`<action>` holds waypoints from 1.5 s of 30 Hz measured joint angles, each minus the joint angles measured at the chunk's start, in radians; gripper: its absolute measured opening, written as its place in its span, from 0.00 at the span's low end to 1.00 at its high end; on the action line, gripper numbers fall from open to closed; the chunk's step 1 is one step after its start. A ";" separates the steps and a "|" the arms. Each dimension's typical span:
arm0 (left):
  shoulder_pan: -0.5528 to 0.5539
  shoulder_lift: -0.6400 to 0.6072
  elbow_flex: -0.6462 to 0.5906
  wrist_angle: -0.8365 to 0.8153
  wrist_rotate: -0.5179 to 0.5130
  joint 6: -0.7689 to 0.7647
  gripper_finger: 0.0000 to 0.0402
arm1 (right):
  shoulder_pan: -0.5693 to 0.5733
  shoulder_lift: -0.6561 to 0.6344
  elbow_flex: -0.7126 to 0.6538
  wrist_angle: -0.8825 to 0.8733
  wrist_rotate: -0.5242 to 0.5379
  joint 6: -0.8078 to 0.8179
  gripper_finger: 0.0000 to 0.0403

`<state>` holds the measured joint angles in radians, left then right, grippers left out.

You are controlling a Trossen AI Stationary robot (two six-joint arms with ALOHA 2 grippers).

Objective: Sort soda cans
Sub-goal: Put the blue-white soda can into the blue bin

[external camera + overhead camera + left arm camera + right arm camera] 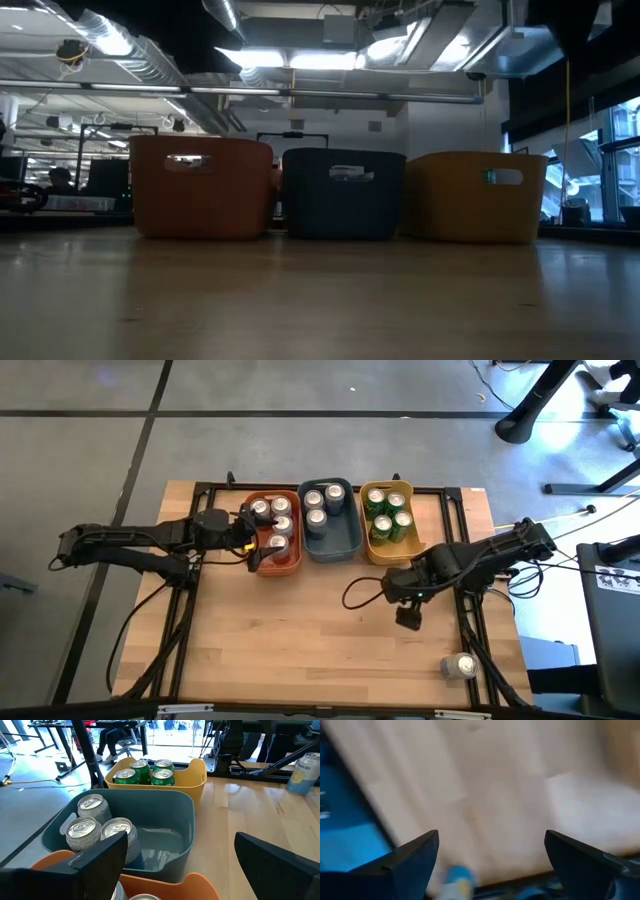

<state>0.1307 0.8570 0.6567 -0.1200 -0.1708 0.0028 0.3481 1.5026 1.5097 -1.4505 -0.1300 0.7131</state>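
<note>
A: Wooden bench (300,640) over a grey floor, three bins in a row at its twelve o'clock edge. How far along?

B: Nearly done, I'd judge. The orange bin (275,532) holds four cans, the blue bin (331,520) three silver ones, the yellow bin (388,522) four green. One loose can (460,665) stands upright near five o'clock, pale with a silver end.

A: The arms?

B: The right pincer (408,617) hangs wide open and empty at about three o'clock, up-bench from that can. The left pincer (247,540), spread wide and empty too, sits over the orange bin.

Overhead and table-level cameras share three bins (330,525); wrist cameras look close.
</note>
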 joint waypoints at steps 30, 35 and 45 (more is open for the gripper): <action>0.002 0.070 -0.012 0.026 0.000 0.043 0.88 | 0.503 0.103 0.001 -0.007 -0.098 0.388 0.89; 0.002 0.098 -0.012 0.023 0.000 0.048 0.88 | 0.622 0.105 0.001 0.010 -0.144 0.512 0.89; 0.002 0.153 -0.012 0.024 0.007 0.050 0.88 | 0.767 0.105 0.001 -0.006 -0.009 0.649 0.89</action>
<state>0.1326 1.0103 0.6445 -0.0955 -0.1635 0.0532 1.1153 1.6072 1.5105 -1.4569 -0.1390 1.3624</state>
